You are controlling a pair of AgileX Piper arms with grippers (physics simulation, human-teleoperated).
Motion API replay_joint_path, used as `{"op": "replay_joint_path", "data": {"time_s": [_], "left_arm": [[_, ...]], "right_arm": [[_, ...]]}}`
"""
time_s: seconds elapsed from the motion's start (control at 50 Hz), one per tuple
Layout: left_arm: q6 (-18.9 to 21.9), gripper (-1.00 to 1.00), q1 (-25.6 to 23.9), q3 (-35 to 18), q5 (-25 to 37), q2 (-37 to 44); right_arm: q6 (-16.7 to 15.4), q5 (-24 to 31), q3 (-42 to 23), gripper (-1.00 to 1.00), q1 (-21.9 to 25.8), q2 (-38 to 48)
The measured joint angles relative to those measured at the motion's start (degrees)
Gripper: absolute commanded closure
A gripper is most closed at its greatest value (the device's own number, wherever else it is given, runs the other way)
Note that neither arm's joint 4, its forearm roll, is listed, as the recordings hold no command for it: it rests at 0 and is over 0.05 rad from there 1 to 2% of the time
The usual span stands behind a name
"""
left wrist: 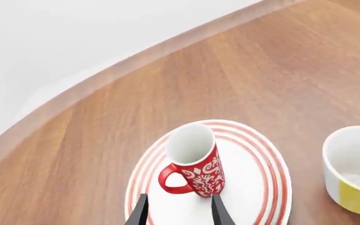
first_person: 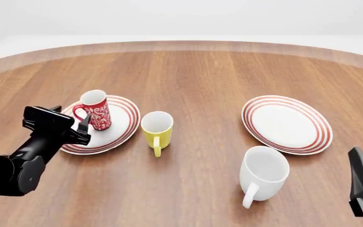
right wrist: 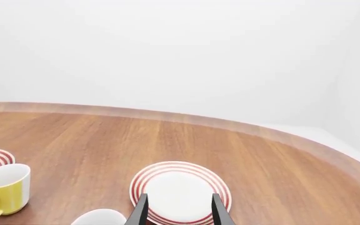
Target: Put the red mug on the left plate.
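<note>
Left end effector (first_person: pixel 81 126) is spread open, empty, just short of the red mug (first_person: pixel 97 109), which stands upright on the left plate (first_person: pixel 126 124). A straight retreat is advised so the handle isn't clipped. Right end effector (right wrist: pixel 178 208): open, idle.

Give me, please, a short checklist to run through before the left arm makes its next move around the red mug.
1. Red mug stands upright on the left plate: ok.
2. Left gripper open, fingers apart and clear of the mug: ok.
3. Mug sits well inside the plate's red rings, not over the rim: ok.
4. Yellow mug stands beside the plate, off the likely retreat path: ok.
5. Right gripper open to the right of the right plate, far from the left side: ok.
6. Mug's base flat on the plate: cannot tell.
</note>
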Motion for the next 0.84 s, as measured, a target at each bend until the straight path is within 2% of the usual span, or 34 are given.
{"op": "replay_joint_path", "data": {"time_s": [0.34, 0.84], "left_arm": [[-2.19, -1.00, -3.05, 3.90, -0.67, -3.25], [-4.78, -1.00, -7.10, 7.82, -3.34, -3.60]], "right_arm": [[-0.34, 0.06, 0.05, -1.00, 0.37, 0.00], [-0.70, 0.05, 0.20, -1.00, 0.48, 0.00]]}}
